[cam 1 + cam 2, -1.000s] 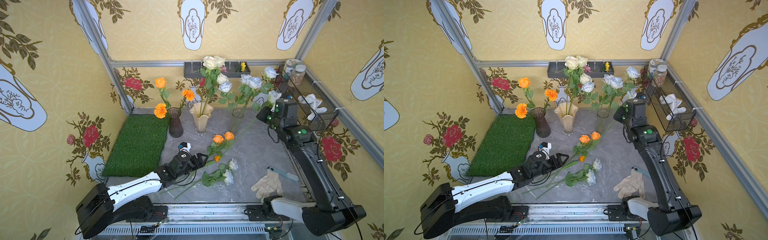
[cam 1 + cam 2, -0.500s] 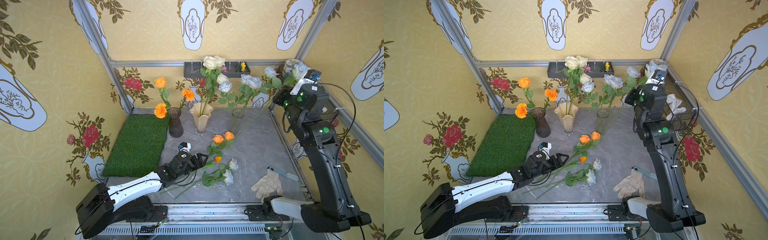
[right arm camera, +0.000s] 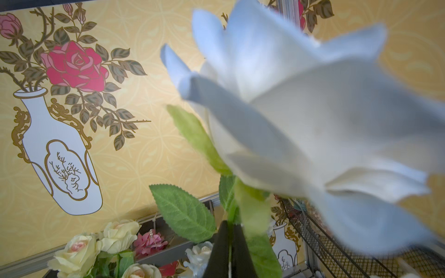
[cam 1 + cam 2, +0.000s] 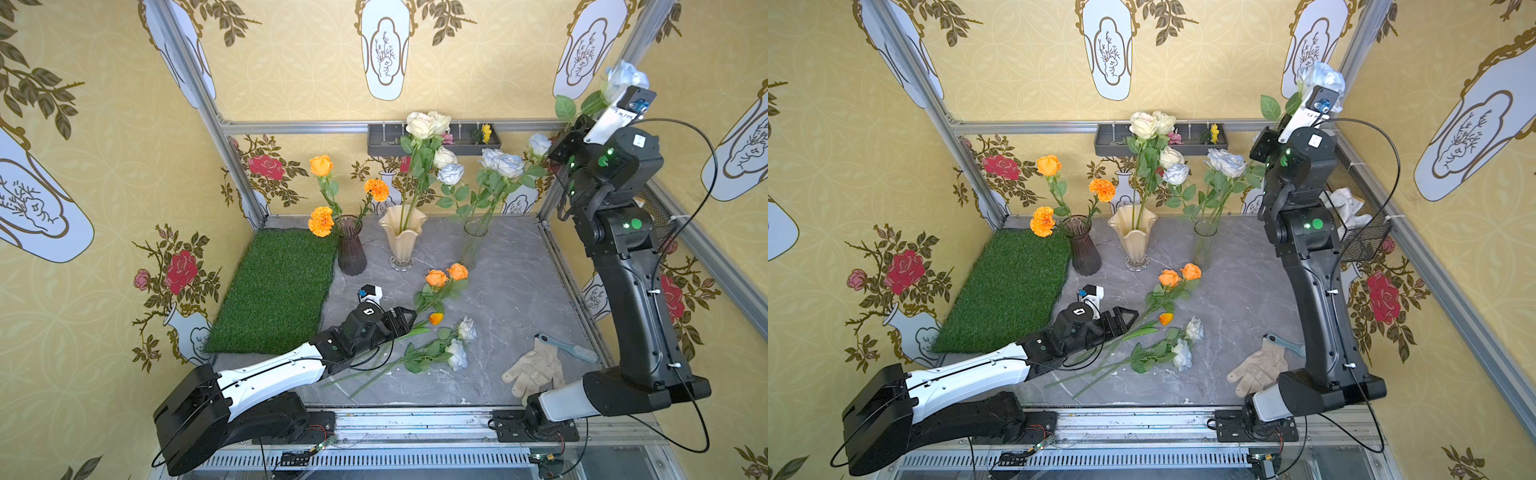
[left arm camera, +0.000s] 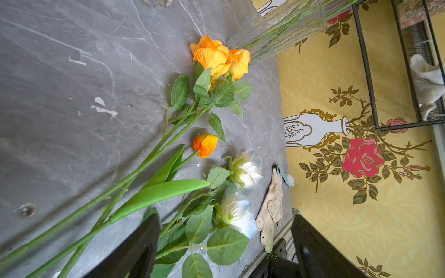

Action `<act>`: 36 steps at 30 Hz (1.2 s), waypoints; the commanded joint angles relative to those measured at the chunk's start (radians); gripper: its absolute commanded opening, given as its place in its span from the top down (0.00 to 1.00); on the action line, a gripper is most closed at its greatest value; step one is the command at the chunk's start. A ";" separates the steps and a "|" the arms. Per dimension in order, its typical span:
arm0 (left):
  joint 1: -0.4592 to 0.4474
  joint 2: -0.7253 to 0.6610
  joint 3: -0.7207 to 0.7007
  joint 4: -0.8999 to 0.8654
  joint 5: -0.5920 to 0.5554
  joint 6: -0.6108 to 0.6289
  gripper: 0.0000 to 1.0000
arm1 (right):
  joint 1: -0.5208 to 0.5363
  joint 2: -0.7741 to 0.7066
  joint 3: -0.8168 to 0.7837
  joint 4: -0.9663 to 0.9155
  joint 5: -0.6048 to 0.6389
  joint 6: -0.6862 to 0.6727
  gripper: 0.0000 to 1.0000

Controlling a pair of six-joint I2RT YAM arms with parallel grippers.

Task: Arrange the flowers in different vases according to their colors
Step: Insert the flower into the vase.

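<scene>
Top views: right hand (image 4: 582,122) is holding the pale-blue rose (image 4: 623,77) high by the back right corner; left hand (image 4: 409,319) is hovering low, three vases (image 4: 402,237) standing at the worktop (image 4: 519,291) back. Left wrist: jaws gaping, empty, orange roses (image 5: 219,57) lying ahead. Right wrist: fingers (image 3: 221,250) pinching the stem tight.

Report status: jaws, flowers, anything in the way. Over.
Left jaws open, low by loose flowers on the table. Right jaws shut on pale blue rose, held high. Clear vase crowded with stems.
</scene>
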 commanded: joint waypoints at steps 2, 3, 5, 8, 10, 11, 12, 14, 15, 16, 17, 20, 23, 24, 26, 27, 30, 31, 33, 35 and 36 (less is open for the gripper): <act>0.001 0.014 0.012 0.016 0.009 0.015 0.13 | 0.003 0.047 0.039 0.135 -0.003 -0.066 1.00; -0.001 0.019 0.014 0.015 0.010 0.017 0.13 | 0.006 0.052 0.034 0.134 -0.008 -0.066 1.00; 0.001 0.025 0.019 0.013 0.012 0.021 0.13 | 0.012 0.051 -0.010 0.145 -0.011 -0.068 1.00; 0.001 0.027 0.020 0.013 0.012 0.022 0.12 | 0.015 0.024 -0.114 0.185 -0.005 -0.071 1.00; 0.001 0.025 0.019 0.014 0.012 0.022 0.13 | 0.015 0.006 -0.170 0.207 -0.003 -0.066 1.00; 0.001 0.025 0.019 0.014 0.011 0.023 0.13 | 0.015 0.002 -0.186 0.207 -0.003 -0.062 1.00; 0.001 0.025 0.018 0.014 0.010 0.023 0.13 | 0.014 -0.001 -0.196 0.204 -0.005 -0.059 1.00; 0.001 0.026 0.019 0.016 0.010 0.024 0.13 | 0.014 -0.004 -0.211 0.199 -0.010 -0.051 1.00; 0.001 0.028 0.020 0.016 0.011 0.025 0.13 | 0.016 -0.005 -0.216 0.197 -0.011 -0.048 1.00; 0.000 0.030 0.023 0.016 0.009 0.025 0.13 | 0.016 -0.007 -0.221 0.196 -0.010 -0.047 1.00; 0.001 0.029 0.022 0.016 0.010 0.027 0.13 | 0.016 -0.007 -0.229 0.196 -0.013 -0.044 1.00; 0.001 0.027 0.020 0.015 0.008 0.027 0.13 | 0.021 -0.009 -0.263 0.191 -0.015 -0.040 1.00; 0.001 0.025 0.017 0.018 0.008 0.027 0.13 | 0.021 -0.021 -0.333 0.202 -0.019 -0.013 1.00; 0.001 0.025 0.017 0.017 0.007 0.026 0.13 | 0.021 -0.025 -0.357 0.209 -0.019 -0.006 1.00; 0.001 0.025 0.018 0.017 0.008 0.027 0.13 | 0.019 -0.033 -0.409 0.224 -0.025 0.024 1.00; 0.001 0.025 0.017 0.017 0.008 0.026 0.13 | 0.016 -0.033 -0.429 0.227 -0.028 0.037 1.00; 0.001 0.027 0.019 0.015 0.009 0.026 0.13 | 0.010 -0.026 -0.461 0.225 -0.033 0.071 1.00; 0.001 0.027 0.019 0.016 0.009 0.027 0.13 | 0.004 -0.024 -0.468 0.221 -0.033 0.087 1.00; 0.000 0.027 0.019 0.016 0.008 0.025 0.13 | -0.003 -0.021 -0.476 0.207 -0.036 0.111 0.98; 0.001 0.029 0.019 0.016 0.007 0.025 0.13 | -0.009 -0.023 -0.481 0.190 -0.040 0.133 0.76; 0.000 0.028 0.019 0.016 0.006 0.025 0.13 | -0.012 -0.027 -0.484 0.179 -0.041 0.145 0.58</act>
